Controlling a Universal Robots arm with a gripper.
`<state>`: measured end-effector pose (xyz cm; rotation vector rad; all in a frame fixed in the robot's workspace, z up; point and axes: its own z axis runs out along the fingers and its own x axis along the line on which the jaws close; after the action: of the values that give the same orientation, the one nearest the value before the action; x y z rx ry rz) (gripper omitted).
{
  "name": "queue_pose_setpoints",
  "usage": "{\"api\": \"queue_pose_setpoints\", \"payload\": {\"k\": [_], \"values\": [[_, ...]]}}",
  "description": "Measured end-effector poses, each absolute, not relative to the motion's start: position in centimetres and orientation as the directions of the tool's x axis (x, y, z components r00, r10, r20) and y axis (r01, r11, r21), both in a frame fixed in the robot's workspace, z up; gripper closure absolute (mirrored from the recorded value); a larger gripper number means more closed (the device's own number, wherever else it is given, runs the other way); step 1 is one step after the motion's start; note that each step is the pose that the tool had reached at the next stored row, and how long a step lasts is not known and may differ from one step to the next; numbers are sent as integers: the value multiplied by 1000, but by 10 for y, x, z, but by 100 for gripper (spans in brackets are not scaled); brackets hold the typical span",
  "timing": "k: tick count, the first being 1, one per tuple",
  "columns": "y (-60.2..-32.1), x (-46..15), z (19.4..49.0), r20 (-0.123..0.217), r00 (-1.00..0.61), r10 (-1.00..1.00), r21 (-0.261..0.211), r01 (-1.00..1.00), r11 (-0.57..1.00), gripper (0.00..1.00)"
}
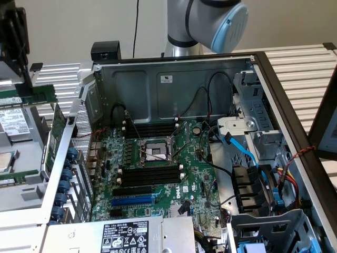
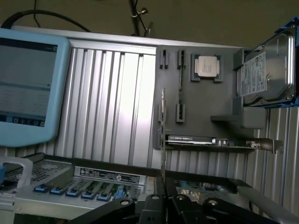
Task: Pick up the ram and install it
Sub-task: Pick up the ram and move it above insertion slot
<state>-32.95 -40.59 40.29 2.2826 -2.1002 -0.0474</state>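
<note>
My gripper (image 1: 25, 84) hangs at the exterior view's far left, above the grey parts tray (image 1: 26, 195) and outside the open computer case (image 1: 263, 68). It is shut on the ram (image 1: 38, 95), a narrow green stick that juts out sideways below the black fingers. In the wrist view the ram (image 2: 162, 135) appears edge-on, a thin strip rising from between the shut fingers (image 2: 152, 205) of my gripper (image 2: 162, 200). The black memory slots (image 1: 150, 174) lie on the motherboard beside the processor socket (image 1: 156, 151), well to the exterior view's right of the gripper.
The tray holds a hard drive (image 2: 267, 70), a processor (image 2: 206, 65) and an expansion card (image 2: 210, 140). A blue-framed tablet (image 2: 28, 79) lies on the slatted table. Cables (image 1: 247, 153), a drive cage (image 1: 263, 195) and the power supply (image 1: 126, 235) crowd the case.
</note>
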Motion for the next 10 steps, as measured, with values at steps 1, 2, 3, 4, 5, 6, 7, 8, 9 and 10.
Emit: {"api": "queue_pose_setpoints", "payload": {"k": [1, 2, 3, 4, 5, 6, 7, 8, 9, 10], "values": [[-406, -325, 405, 4, 83, -997, 50, -995, -83, 87], [-406, -321, 406, 4, 83, -997, 50, -995, -83, 87], [-406, -317, 406, 4, 83, -997, 49, -995, -83, 87], [-406, -314, 407, 4, 83, -997, 49, -995, -83, 87], [-406, -311, 407, 3, 83, -997, 47, -995, -83, 87], [-406, -309, 407, 3, 83, -997, 44, -996, -83, 87], [-406, -306, 407, 3, 83, -997, 40, -996, -83, 87], [-406, -303, 407, 3, 83, -997, 35, -996, -83, 87], [-406, -300, 408, 4, 83, -997, 30, -996, -83, 87], [-406, -296, 407, 4, 83, -997, 27, -996, -83, 87]]}}
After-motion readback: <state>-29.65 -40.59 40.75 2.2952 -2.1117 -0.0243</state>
